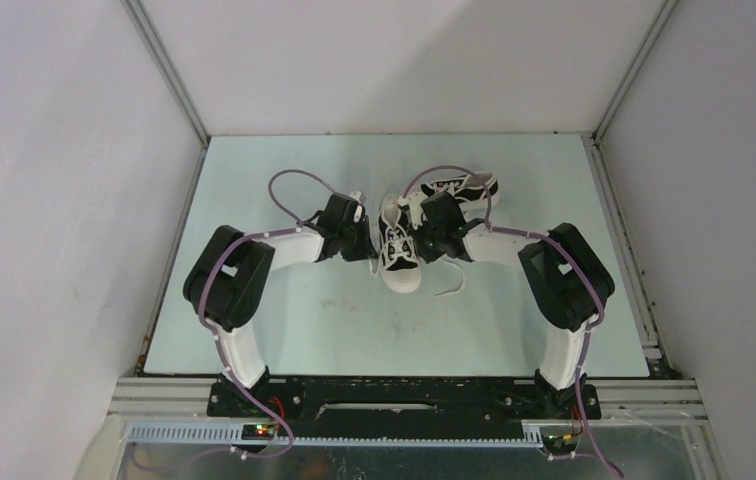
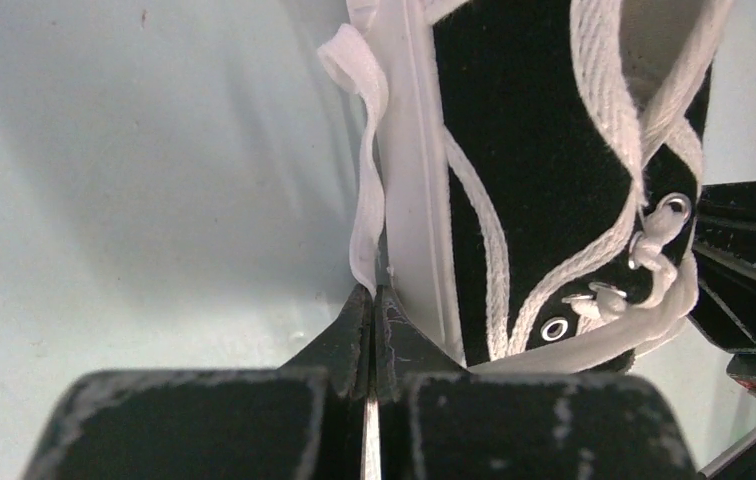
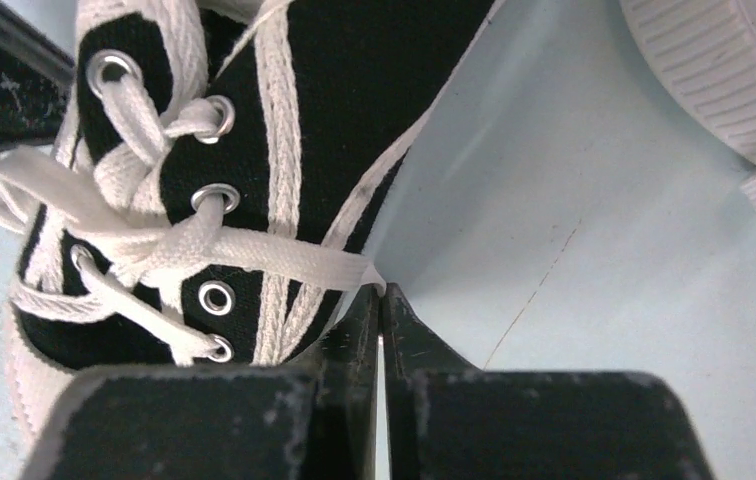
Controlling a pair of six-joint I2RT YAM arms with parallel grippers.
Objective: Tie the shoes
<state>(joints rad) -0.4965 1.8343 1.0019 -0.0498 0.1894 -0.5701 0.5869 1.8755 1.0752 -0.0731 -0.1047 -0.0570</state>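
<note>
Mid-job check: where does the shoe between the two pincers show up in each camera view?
Top external: the shoe sits at the picture's centre, white toe pointing down.
Left wrist: its black side fills the upper right.
Right wrist: its laced top fills the upper left.
Shared landmark: its white lace, running to the shut tips of the left pincer and right pincer.

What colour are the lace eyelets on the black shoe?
The eyelets are silver metal, clearest in the right wrist view.
</note>
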